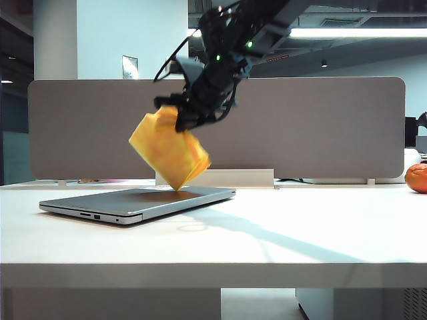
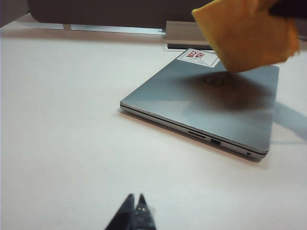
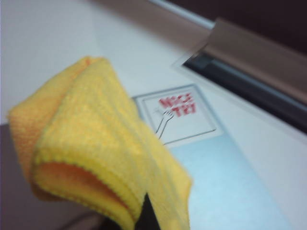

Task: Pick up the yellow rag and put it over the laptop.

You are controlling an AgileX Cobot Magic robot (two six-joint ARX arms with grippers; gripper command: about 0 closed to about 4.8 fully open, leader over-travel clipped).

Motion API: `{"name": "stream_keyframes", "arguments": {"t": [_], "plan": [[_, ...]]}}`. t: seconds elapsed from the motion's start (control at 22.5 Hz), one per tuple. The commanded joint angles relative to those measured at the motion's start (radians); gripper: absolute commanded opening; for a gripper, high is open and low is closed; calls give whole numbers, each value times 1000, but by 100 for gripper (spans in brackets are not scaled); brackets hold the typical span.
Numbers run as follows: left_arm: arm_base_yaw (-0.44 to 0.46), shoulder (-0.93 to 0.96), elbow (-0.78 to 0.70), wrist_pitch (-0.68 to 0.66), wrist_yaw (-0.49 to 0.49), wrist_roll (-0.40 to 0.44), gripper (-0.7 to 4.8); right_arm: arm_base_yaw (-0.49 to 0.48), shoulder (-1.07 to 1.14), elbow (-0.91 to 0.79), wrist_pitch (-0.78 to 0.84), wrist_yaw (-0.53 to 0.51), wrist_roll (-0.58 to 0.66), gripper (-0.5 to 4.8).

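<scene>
- Right gripper (image 1: 179,115) is up over the laptop (image 1: 143,202), reaching across to the left half of the exterior view, jaws clamped on the rag (image 1: 170,150).
- Rag hangs from the jaws by its upper edge, folded, tilted; its lowest corner is at or just above the lid, contact can't be told from the side view.
- Right wrist view: rag (image 3: 96,158) fills the near field, orange in the inner fold; a dark fingertip (image 3: 147,215) shows at its lower edge. Behind it, a white sticker (image 3: 175,115) with red print on the lid.
- Laptop is shut, flat on the table (image 1: 300,240), ports on the side edge facing the exterior camera.
- Left wrist view: laptop (image 2: 211,108) lies well ahead of the left gripper (image 2: 135,211), the rag (image 2: 244,33) above its far corner, casting a shadow on the lid near the logo (image 2: 214,81).
- Left gripper sits low over bare table, tips pinched together, holding nothing.
- An orange (image 1: 417,177) sits at the far right table edge, well apart from the laptop.
- Grey divider (image 1: 320,127) runs behind the table.
</scene>
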Motion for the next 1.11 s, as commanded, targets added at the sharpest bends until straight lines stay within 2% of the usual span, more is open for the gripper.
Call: {"name": "stream_keyframes", "arguments": {"t": [0.04,0.13,0.18,0.22,0.27,0.31,0.4,0.62,0.89,1.11], "plan": [[2,1,3,13,5,-7,-6,5,25,1,-59,-68,10,-1],[2,1,3,13,5,-23,-6,10,45,1,-111,-126,27,3],[2,1,3,13,4,-23,-6,11,47,1,-124,-141,27,29],[2,1,3,13,5,-23,-6,13,47,1,-134,-142,27,79],[2,1,3,13,4,-23,-6,17,49,1,-139,-143,27,166],[2,1,3,13,4,-22,-6,23,48,1,-138,-163,31,320],[2,1,3,13,4,-22,-6,26,48,1,-126,-223,42,418],[3,1,3,13,4,-22,-6,43,48,1,-66,-379,110,432],[3,1,3,13,5,-23,-6,85,45,29,-48,-385,103,432],[3,1,3,13,5,-24,-6,90,27,80,-61,-279,101,431]]}}
